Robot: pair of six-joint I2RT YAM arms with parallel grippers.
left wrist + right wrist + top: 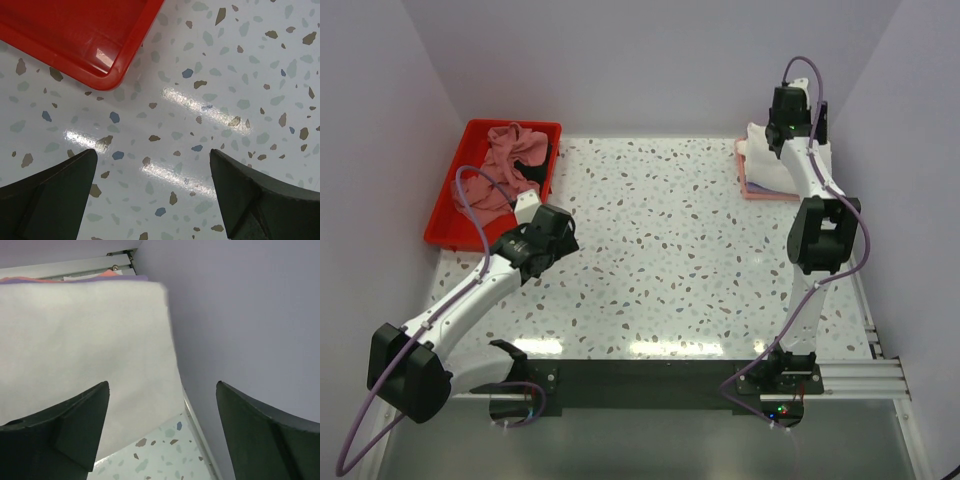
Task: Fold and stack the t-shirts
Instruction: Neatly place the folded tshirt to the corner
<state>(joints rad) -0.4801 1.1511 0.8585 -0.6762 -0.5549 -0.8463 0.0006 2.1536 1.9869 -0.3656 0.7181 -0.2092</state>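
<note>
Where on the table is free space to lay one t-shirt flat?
The widest bare patch is the table's middle, between the red tray at far left and the folded stack at far right. Crowded: beside the tray's near corner, where the open left gripper hovers, and over the stack, under the right gripper.

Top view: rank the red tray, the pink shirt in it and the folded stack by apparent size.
Largest: red tray
Then: pink shirt
Smallest: folded stack, less sure because the right arm hides part of it.
</note>
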